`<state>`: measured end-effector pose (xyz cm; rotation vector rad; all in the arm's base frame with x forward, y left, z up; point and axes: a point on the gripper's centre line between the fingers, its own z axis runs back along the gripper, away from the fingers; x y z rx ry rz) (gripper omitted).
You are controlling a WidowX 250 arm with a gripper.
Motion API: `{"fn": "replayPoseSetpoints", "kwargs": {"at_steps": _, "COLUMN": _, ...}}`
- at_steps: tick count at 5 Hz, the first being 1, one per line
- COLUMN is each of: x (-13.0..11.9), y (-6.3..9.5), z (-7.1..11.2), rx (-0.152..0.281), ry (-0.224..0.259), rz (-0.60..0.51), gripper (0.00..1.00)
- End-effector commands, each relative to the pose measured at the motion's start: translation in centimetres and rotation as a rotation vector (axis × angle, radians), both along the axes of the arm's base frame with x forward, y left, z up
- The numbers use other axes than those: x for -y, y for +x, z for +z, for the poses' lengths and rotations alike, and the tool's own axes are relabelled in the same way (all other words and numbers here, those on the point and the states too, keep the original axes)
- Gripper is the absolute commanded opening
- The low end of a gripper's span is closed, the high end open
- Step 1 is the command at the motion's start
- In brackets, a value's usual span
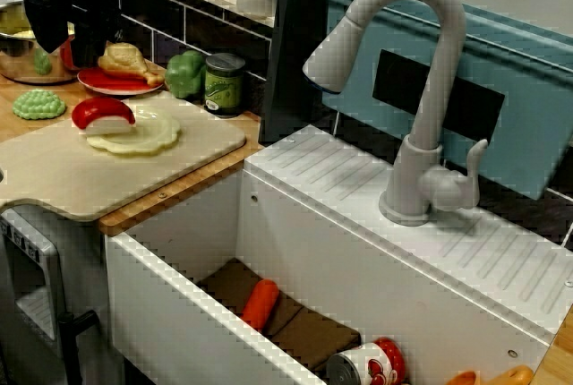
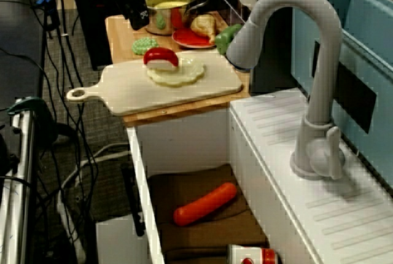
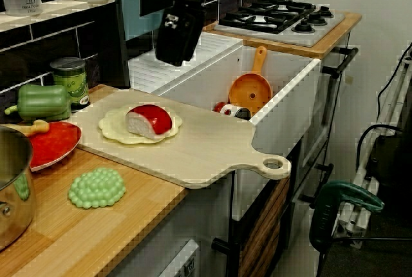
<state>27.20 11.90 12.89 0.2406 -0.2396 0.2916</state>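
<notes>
My black gripper (image 1: pixel 64 45) hangs in the air over the cutting board on the wooden counter. It touches nothing, and its jaws are too dark to read. Seen from the counter's end, the gripper (image 3: pixel 175 55) hovers above the cutting board (image 3: pixel 206 148). On that board a red-topped sushi piece (image 1: pixel 103 116) rests on a pale scalloped leaf (image 1: pixel 148 137). In the view along the counter the gripper (image 2: pixel 132 15) is left of the pot (image 2: pixel 169 9).
A green bumpy cluster (image 1: pixel 38 105), a green pepper (image 1: pixel 185 73) and a green can (image 1: pixel 224 83) stand on the counter. The sink (image 1: pixel 206 242) holds an orange sausage (image 2: pixel 204 204), a tomato can (image 1: pixel 367 365) and an orange pan (image 3: pixel 251 90). A tall grey faucet (image 1: pixel 421 89) rises behind it.
</notes>
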Motion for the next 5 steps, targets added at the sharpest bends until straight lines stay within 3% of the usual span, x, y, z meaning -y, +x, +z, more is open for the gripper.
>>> {"fn": "replayPoseSetpoints", "kwargs": {"at_steps": 1, "x": -2.0, "y": 1.8, "z": 0.4, "rx": 0.016, "ry": -0.102, "rz": -0.185, "gripper": 1.00}}
{"fn": "replayPoseSetpoints", "kwargs": {"at_steps": 3, "x": -1.9, "y": 3.1, "z": -0.4, "rx": -0.036, "ry": -0.214, "rz": -0.362, "gripper": 1.00}}
{"fn": "replayPoseSetpoints", "kwargs": {"at_steps": 4, "x": -1.8, "y": 3.1, "z": -0.4, "rx": -0.025, "ry": -0.210, "rz": -0.365, "gripper": 0.00}}
{"fn": "replayPoseSetpoints", "kwargs": {"at_steps": 5, "x": -1.6, "y": 3.0, "z": -0.3, "rx": -0.036, "ry": -0.210, "rz": -0.330, "gripper": 1.00}}
